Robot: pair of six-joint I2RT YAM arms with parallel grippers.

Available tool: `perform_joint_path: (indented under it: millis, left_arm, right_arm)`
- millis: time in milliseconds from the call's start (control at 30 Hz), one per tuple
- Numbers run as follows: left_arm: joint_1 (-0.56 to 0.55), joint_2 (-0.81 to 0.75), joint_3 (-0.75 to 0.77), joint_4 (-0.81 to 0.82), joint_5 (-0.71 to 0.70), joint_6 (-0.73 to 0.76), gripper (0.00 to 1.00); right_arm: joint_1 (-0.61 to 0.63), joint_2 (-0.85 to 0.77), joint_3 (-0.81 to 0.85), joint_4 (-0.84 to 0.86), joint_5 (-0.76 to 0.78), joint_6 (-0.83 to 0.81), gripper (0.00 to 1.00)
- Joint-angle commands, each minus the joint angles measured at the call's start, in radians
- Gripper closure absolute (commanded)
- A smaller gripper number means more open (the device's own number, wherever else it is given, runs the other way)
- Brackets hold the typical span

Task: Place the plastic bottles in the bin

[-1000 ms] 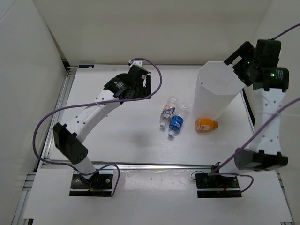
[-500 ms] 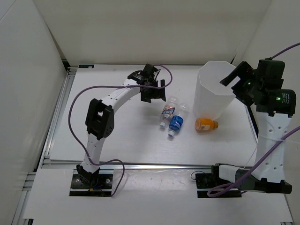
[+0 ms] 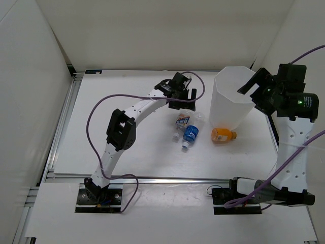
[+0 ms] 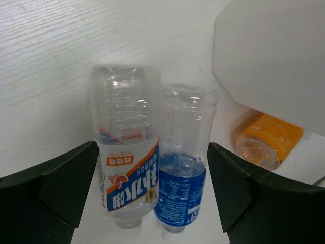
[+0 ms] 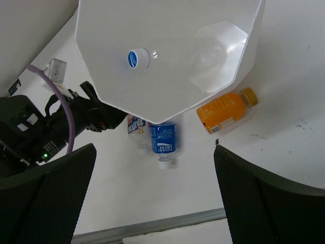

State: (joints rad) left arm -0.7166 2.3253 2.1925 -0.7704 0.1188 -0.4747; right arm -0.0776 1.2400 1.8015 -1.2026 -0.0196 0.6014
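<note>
A tall translucent white bin (image 3: 231,104) stands upright at far right, a clear blue-capped bottle (image 5: 172,53) lying inside. To its left, a white-labelled bottle (image 3: 180,123) and a blue-labelled bottle (image 3: 191,133) lie touching, caps pointing near. An orange bottle (image 3: 223,135) lies against the bin's near base.

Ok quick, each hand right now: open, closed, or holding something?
Left hand: open, empty, above the white-label bottle and blue-label bottle.
Right hand: open, empty, above the bin.
</note>
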Motion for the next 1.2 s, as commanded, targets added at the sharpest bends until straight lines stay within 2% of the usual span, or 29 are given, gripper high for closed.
perform_joint_path:
  millis: [0, 233, 433, 500, 633, 667, 733, 800, 933, 1067, 1167]
  left_arm:
    - [0.016, 0.002, -0.017, 0.006, -0.038, 0.033, 0.01]
    - [0.016, 0.042, -0.043, 0.006, -0.038, 0.044, 0.01]
    - [0.016, 0.062, -0.076, 0.006, 0.047, 0.034, 0.01]
    - [0.016, 0.062, -0.085, 0.016, 0.086, 0.034, 0.04]
    - [0.037, 0.062, -0.145, 0.036, 0.139, 0.013, 0.21]
    - [0.037, 0.051, -0.155, 0.036, 0.139, 0.013, 0.35]
    - [0.068, 0.022, -0.168, 0.036, 0.11, 0.004, 0.55]
    - [0.091, 0.009, -0.139, 0.017, 0.078, -0.005, 0.68]
    - [0.176, -0.068, -0.008, -0.032, 0.01, -0.112, 0.75]
    - [0.239, -0.135, 0.119, 0.1, 0.027, -0.192, 0.75]
    - [0.24, -0.135, 0.297, 0.206, 0.076, -0.22, 0.72]
  right_arm:
    - [-0.004, 0.002, 0.006, 0.012, -0.013, -0.029, 0.0]
    - [-0.004, 0.022, 0.033, 0.012, -0.013, -0.038, 0.0]
    - [-0.004, 0.022, 0.022, 0.012, -0.013, -0.038, 0.0]
    - [-0.004, 0.022, 0.022, 0.012, -0.003, -0.038, 0.0]
    - [-0.004, 0.022, 0.003, 0.012, 0.006, -0.038, 0.0]
    - [-0.004, 0.022, 0.002, 0.012, 0.006, -0.038, 0.0]
    - [-0.004, 0.013, 0.002, 0.012, 0.006, -0.038, 0.0]
    - [-0.004, 0.013, 0.002, 0.012, 0.017, -0.038, 0.0]
    - [-0.004, -0.007, 0.002, 0.012, 0.039, -0.02, 0.0]
    - [-0.004, -0.007, 0.038, -0.008, 0.052, 0.003, 0.0]
    - [-0.024, -0.007, 0.091, -0.017, 0.066, 0.026, 0.0]
